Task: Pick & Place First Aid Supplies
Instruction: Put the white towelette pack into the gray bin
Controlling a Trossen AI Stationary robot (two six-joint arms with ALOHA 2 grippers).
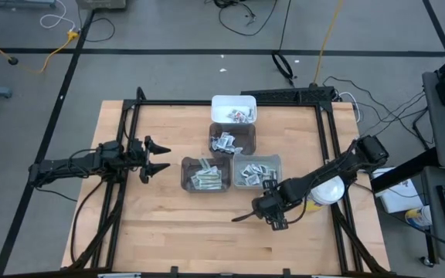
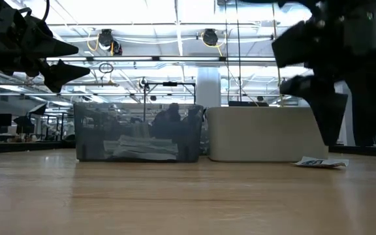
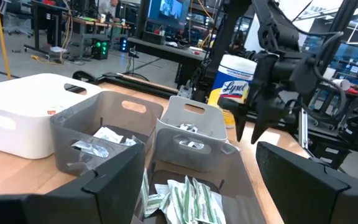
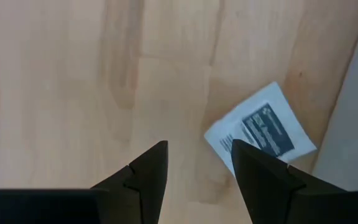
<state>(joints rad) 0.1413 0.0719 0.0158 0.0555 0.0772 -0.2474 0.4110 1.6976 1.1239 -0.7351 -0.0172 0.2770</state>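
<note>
Your right gripper [image 4: 194, 165] hangs part-open and empty over a loose sachet [image 4: 263, 132], poised to pick; left gripper [image 1: 157, 158] waits open.

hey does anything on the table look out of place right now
One thing: a white sachet with dark print lies loose on the bare table beside the light grey bin, while the other packets sit in bins. The right gripper hovers open just above it. The left gripper waits open, away from the bins.

sachet [image 4: 261, 129] print blurred, bin [image 1: 234, 109] contents indistinct
</note>
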